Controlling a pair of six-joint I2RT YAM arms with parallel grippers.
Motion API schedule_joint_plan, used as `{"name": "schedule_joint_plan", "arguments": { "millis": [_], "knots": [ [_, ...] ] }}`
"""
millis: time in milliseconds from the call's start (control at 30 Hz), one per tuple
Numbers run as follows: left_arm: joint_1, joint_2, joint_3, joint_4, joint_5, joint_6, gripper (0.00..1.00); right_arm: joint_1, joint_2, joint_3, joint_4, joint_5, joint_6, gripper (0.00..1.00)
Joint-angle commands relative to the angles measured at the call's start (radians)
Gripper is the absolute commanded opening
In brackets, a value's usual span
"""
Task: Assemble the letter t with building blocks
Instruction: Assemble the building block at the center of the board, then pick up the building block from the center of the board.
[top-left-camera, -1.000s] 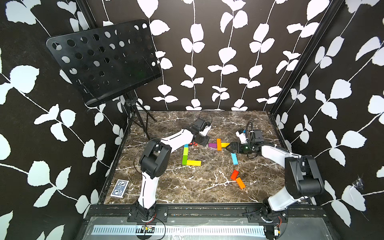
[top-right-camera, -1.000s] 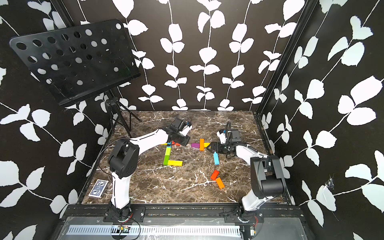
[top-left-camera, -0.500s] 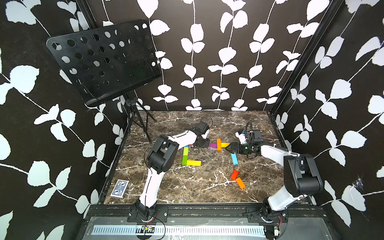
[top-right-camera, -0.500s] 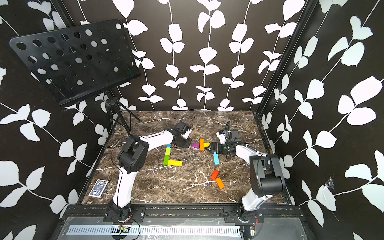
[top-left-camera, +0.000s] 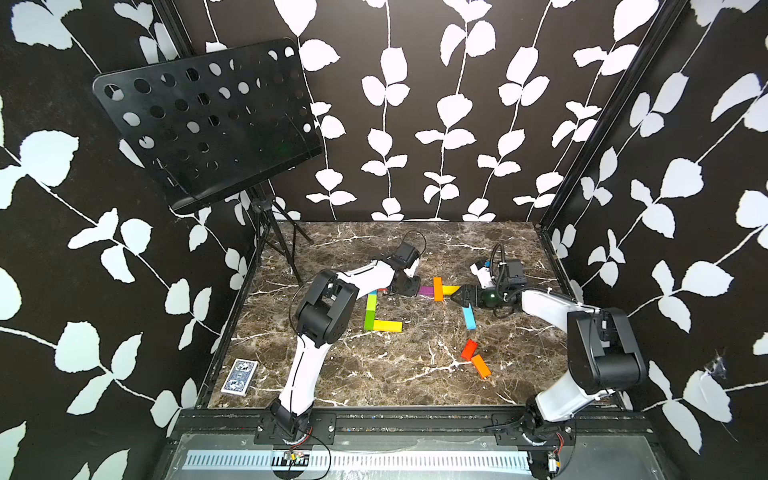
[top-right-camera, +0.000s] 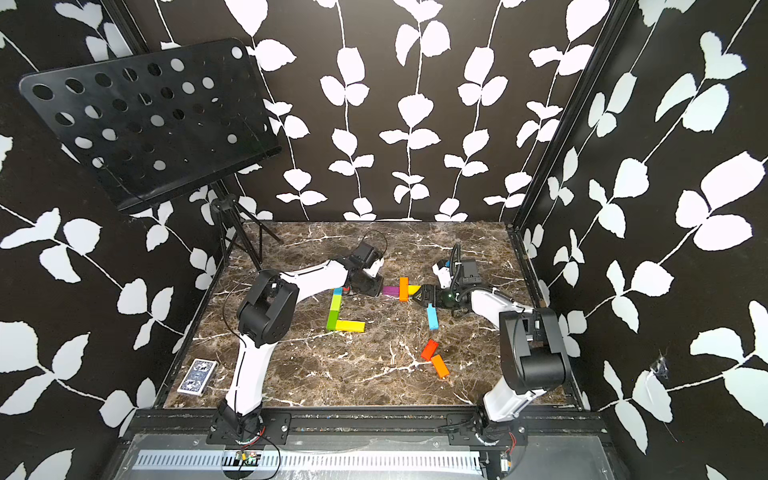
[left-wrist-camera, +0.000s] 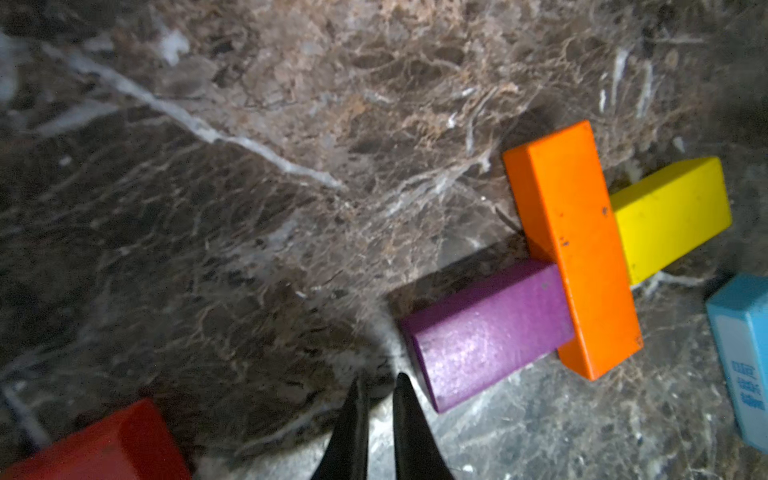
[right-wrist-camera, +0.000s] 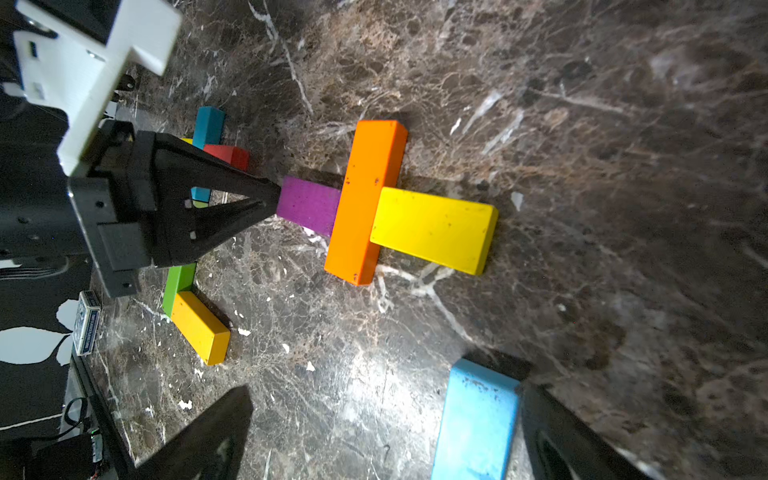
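Note:
A purple block (top-left-camera: 426, 290), an upright orange block (top-left-camera: 437, 288) and a yellow block (top-left-camera: 451, 289) form a cross mid-table. My left gripper (left-wrist-camera: 380, 380) sits low at the purple block's (left-wrist-camera: 486, 336) free end, its jaws a narrow slit apart with nothing between them. My right gripper (right-wrist-camera: 386, 399) is wide open just right of the yellow block (right-wrist-camera: 432, 228). A light-blue block (right-wrist-camera: 478, 419) lies flat on the table below its jaws, touching neither finger (right-wrist-camera: 557, 432). To the left, blue, green (top-left-camera: 370, 318) and yellow (top-left-camera: 387, 326) blocks form an L, with a red block (left-wrist-camera: 104, 449) beside its top.
A red block (top-left-camera: 468, 349) and an orange block (top-left-camera: 481, 365) lie touching at the front right. A card deck (top-left-camera: 240, 376) rests near the front left corner. A black music stand (top-left-camera: 208, 120) rises at the back left.
My left arm swung in and lowered its gripper to the purple block's left end, and its jaws parted slightly. The right arm and the blocks have stayed put.

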Motion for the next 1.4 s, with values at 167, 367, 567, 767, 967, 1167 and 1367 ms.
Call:
{"name": "schedule_joint_plan", "arguments": {
  "millis": [167, 367, 567, 767, 967, 1167, 1367],
  "knots": [
    [-0.016, 0.014, 0.023, -0.035, 0.014, -0.006, 0.17, -0.005, -0.005, 0.014, 0.013, -0.022, -0.015, 0.99],
    [-0.016, 0.016, 0.027, -0.061, -0.028, -0.013, 0.18, -0.004, -0.005, 0.015, 0.011, -0.023, -0.015, 0.99],
    [-0.011, 0.013, 0.046, -0.086, -0.118, 0.012, 0.23, -0.004, -0.008, 0.014, 0.010, -0.015, -0.016, 0.99],
    [-0.003, -0.055, 0.053, -0.030, -0.087, 0.127, 0.35, -0.001, -0.110, -0.001, -0.015, 0.052, -0.027, 0.96],
    [-0.013, -0.204, -0.038, 0.080, -0.065, 0.182, 0.43, 0.062, -0.285, -0.031, -0.123, 0.244, -0.040, 0.94],
    [-0.067, -0.371, -0.217, 0.192, -0.034, 0.231, 0.99, 0.136, -0.305, -0.090, -0.191, 0.335, 0.054, 0.76],
    [-0.140, -0.489, -0.352, 0.155, -0.063, 0.324, 0.99, 0.210, -0.385, -0.192, -0.170, 0.405, 0.156, 0.63]
  ]
}}
